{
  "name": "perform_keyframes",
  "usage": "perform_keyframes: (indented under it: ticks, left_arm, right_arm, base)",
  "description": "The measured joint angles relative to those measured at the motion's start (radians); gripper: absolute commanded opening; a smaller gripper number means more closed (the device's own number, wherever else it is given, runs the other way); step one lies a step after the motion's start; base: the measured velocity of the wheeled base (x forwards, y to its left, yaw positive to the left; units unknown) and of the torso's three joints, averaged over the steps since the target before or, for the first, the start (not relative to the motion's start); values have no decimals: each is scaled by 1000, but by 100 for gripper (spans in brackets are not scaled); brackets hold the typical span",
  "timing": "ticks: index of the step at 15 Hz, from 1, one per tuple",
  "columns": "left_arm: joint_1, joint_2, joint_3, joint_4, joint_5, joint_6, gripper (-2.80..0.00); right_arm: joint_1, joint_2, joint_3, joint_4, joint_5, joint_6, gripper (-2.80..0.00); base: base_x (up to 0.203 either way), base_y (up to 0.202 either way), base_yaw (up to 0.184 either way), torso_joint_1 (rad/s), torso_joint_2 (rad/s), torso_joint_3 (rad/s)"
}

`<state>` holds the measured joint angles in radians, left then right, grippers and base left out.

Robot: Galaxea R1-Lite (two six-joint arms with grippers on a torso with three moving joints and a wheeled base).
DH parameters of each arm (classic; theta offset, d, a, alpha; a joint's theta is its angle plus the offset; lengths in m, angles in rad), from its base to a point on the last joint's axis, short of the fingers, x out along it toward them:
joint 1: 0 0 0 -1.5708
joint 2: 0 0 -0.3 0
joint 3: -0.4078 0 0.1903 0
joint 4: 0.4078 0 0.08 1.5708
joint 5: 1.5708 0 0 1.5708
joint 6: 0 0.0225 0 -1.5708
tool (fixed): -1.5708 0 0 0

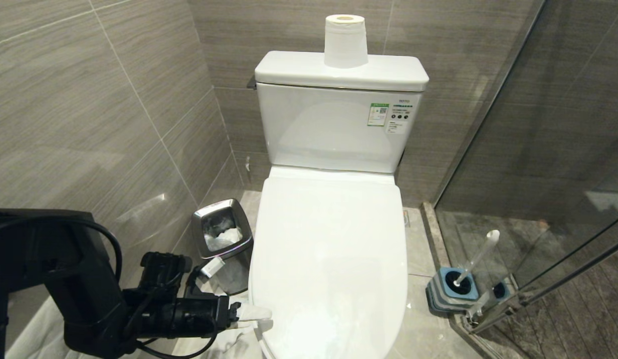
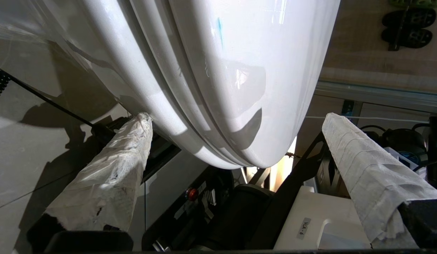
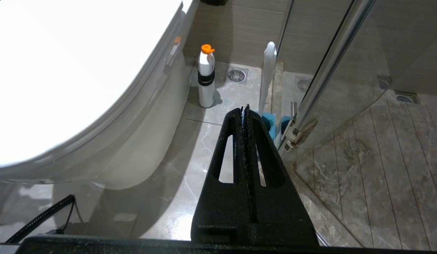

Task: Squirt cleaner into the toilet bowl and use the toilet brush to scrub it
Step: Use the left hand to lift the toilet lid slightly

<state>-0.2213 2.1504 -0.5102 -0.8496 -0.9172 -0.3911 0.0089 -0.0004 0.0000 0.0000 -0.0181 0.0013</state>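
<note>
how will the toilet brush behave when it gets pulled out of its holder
The toilet brush leans in its blue-topped holder, so it probably sits loose and lifts freely. The slim, smooth handle looks light but maybe slippery, and the small holder could tip.

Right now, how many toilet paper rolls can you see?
1. The roll stands upright on the tank lid, near its middle. More could be hidden outside the views.

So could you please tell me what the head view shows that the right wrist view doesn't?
Only the head view shows the tank with a paper roll on it, the steel waste bin, and the open left end effector at the closed lid's edge. Only the right wrist view shows an orange-capped white bottle and the shut right end effector. Both show the toilet and the toilet brush in its holder.
</note>
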Motion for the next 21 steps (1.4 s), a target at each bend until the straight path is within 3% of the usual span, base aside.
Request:
perform_keyframes:
  ticks: [11, 21]
  left_arm:
    - [21, -8, -7, -13, -39, -20, 0]
    - [12, -1, -9, -11, -34, -8, 0]
  right_arm:
    - [0, 0, 0, 0, 0, 0, -280]
    - [0, 0, 0, 0, 0, 0, -280]
  base:
    - [0, 0, 0, 0, 0, 0]
    - [0, 0, 0, 0, 0, 0]
